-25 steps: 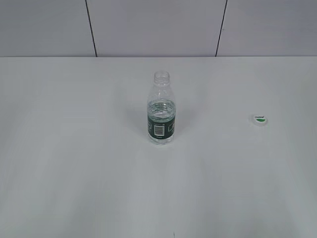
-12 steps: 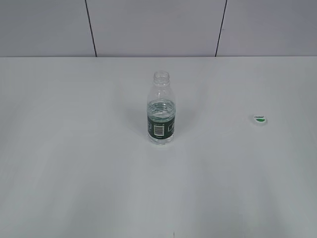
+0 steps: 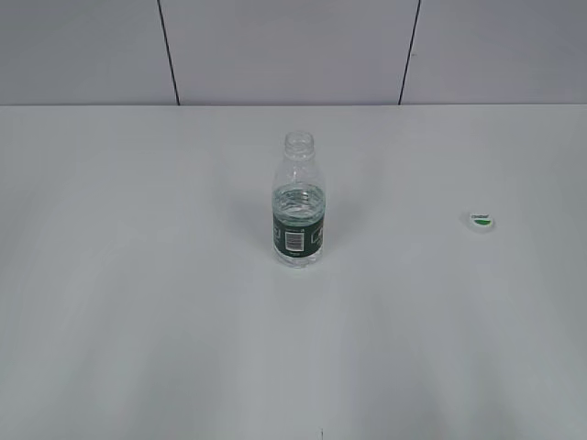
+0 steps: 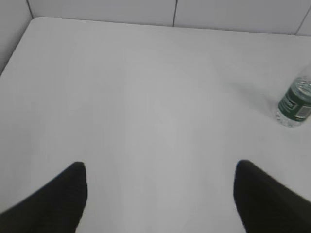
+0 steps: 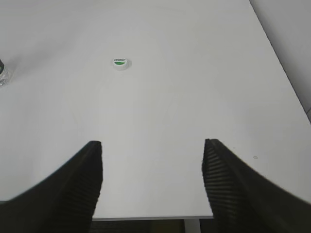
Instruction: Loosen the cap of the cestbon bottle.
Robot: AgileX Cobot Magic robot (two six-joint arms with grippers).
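Spanning white table [image 3: 138, 321] below grey panelled wall [image 3: 293, 46]

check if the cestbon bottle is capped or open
Open. The cestbon bottle stands upright with a bare neck; the cap lies apart on the table.

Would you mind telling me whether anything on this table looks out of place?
Yes: the cap lies alone on the table, well to the right of the upright cestbon bottle, whose neck is open. Nothing looks spilled or damaged.
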